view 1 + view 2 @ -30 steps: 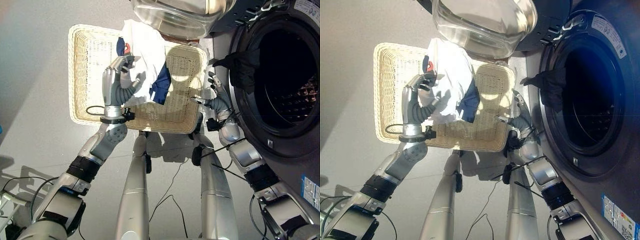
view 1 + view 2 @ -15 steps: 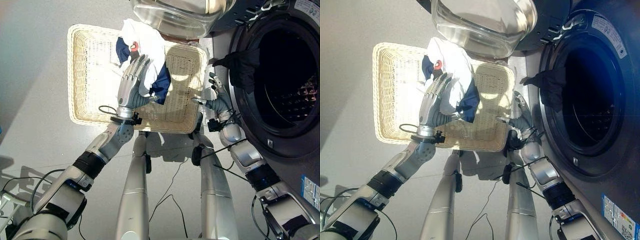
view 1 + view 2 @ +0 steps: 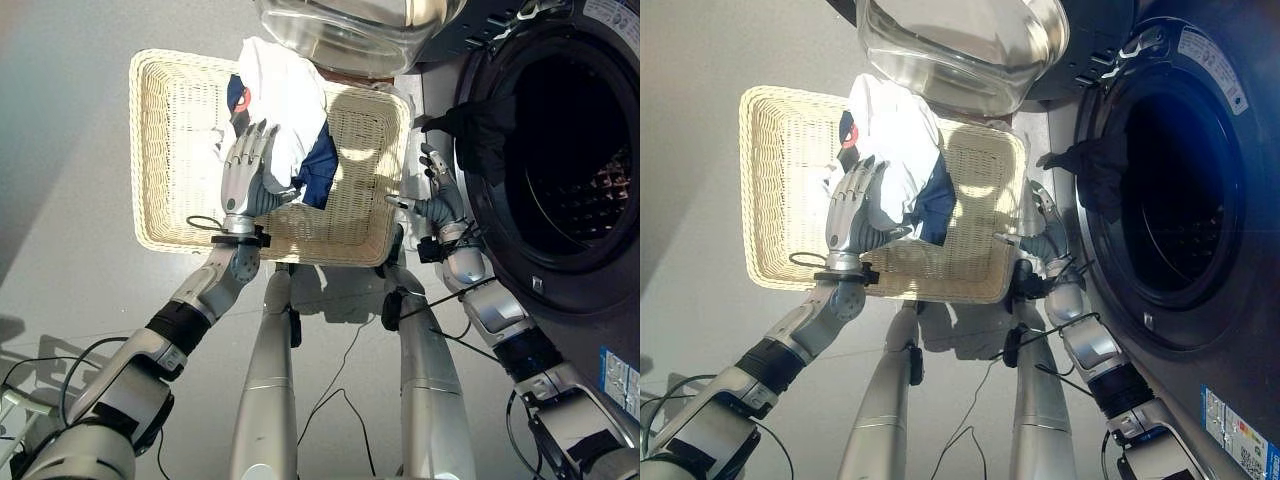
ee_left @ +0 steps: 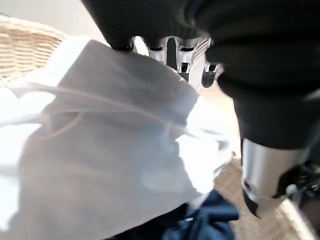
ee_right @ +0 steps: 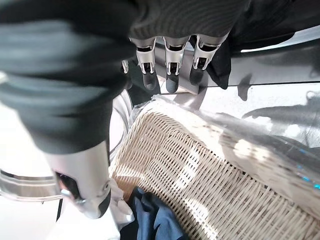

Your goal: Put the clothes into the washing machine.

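Clothes, a white garment [image 3: 285,95] over a dark blue one [image 3: 318,172], lie heaped in the wicker basket [image 3: 170,130], their long axis running toward the glass door [image 3: 350,30] overhead. The left hand [image 3: 245,175] lies on the white cloth, fingers straight and slightly spread, gripping nothing yet. The right hand [image 3: 437,195], fingers relaxed, hangs between basket rim and open drum [image 3: 560,150], where a dark garment [image 3: 480,135] drapes; the basket sits on a brown, plastic-covered surface.

1. A pale grey floor [image 3: 70,150] fills the left side and lower middle of the head views, with sunlit patches and shadows across it.
2. A white label [image 3: 622,378] with small print sits at the lower right edge of the frame.
3. Another printed label [image 3: 1206,58] sits at the upper right.
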